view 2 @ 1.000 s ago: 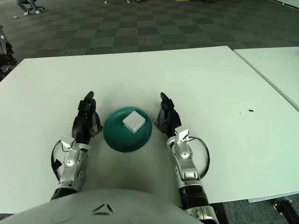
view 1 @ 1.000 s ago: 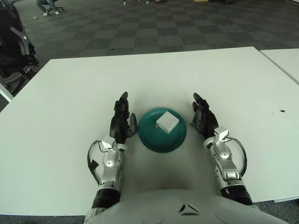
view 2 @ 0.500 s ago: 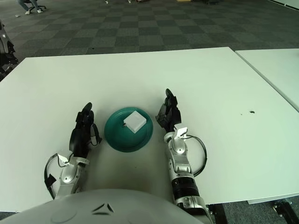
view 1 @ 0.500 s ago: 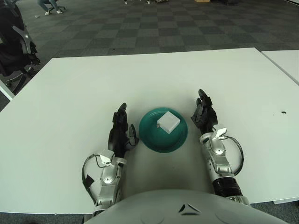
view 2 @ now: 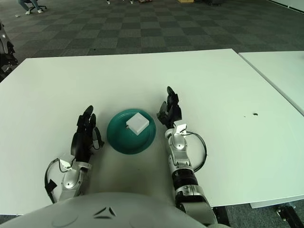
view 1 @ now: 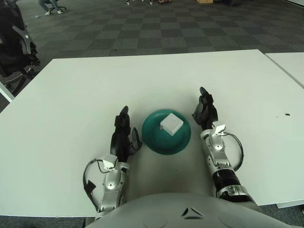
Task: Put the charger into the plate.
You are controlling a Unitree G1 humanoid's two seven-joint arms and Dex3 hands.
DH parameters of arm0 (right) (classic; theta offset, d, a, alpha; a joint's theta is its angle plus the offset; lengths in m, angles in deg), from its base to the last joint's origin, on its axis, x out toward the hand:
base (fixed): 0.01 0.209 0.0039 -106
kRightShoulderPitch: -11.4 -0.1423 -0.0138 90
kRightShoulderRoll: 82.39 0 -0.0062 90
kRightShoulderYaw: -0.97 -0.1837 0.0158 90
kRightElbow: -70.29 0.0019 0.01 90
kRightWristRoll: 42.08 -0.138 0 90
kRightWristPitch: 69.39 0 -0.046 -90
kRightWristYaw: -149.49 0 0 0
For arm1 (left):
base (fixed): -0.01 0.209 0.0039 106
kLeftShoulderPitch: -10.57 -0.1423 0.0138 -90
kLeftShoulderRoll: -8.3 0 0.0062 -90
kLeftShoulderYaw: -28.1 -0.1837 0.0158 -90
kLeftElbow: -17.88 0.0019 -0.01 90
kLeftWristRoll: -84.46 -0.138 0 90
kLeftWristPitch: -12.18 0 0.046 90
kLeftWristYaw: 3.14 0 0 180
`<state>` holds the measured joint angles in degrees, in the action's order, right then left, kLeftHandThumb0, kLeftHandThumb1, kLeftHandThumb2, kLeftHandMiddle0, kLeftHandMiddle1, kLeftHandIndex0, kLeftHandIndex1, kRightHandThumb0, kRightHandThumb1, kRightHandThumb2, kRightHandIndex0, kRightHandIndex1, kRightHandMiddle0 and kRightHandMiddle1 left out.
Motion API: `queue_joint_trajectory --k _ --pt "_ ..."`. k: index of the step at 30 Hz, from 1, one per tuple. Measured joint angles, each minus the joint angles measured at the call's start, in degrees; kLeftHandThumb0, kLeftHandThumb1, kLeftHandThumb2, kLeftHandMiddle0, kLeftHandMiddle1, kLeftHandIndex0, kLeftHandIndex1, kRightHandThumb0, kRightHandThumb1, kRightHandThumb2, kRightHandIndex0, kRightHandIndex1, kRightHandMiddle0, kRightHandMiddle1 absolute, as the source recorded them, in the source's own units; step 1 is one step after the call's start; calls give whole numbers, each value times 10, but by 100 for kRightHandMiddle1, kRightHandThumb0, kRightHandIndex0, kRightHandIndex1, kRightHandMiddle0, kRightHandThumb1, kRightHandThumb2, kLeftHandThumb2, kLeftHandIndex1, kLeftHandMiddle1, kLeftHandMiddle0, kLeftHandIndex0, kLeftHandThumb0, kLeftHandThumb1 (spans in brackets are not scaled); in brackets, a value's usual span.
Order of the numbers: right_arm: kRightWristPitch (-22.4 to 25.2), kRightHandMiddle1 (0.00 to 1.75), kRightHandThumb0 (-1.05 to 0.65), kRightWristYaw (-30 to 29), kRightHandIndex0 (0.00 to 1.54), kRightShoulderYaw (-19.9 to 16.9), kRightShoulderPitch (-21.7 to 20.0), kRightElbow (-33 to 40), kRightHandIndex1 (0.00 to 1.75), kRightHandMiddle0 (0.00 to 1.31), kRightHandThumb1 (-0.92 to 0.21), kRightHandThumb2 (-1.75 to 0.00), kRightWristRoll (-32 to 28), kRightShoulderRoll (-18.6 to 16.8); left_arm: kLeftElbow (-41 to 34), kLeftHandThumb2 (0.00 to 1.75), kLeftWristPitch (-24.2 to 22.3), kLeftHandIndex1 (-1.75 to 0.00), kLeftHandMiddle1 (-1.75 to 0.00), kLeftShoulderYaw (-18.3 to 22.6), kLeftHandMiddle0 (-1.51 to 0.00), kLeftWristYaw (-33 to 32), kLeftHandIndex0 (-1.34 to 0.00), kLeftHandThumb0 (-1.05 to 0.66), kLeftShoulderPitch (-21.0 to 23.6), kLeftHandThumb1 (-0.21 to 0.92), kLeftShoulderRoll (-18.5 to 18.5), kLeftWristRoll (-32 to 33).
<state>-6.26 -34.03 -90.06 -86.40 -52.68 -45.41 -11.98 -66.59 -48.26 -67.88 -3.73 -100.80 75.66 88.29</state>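
A white square charger [view 1: 171,124] lies inside the round green plate [view 1: 155,141], toward its far right part. My left hand [view 1: 122,135] is just left of the plate, fingers extended and holding nothing. My right hand [view 1: 205,111] is just right of the plate, fingers also extended and empty. Neither hand touches the charger.
The plate sits on a wide white table [view 1: 85,90]. A small dark mark [view 1: 286,114] is on the table at the right. A second white table [view 1: 289,59] stands to the far right, and a black chair [view 1: 14,42] at the far left.
My left forearm drew back toward my body over the second. The right hand shifted slightly down and forward. The charger and plate did not move.
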Motion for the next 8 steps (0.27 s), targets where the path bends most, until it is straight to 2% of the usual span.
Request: queue_joint_trajectory --k 8 --pt "-41 43 -87 12 9 -16 -25 -42 2 0 -92 -96 -1 -1 3 102 4 -34 0 -2 -15 -19 0 -84 1 92 1 -23"
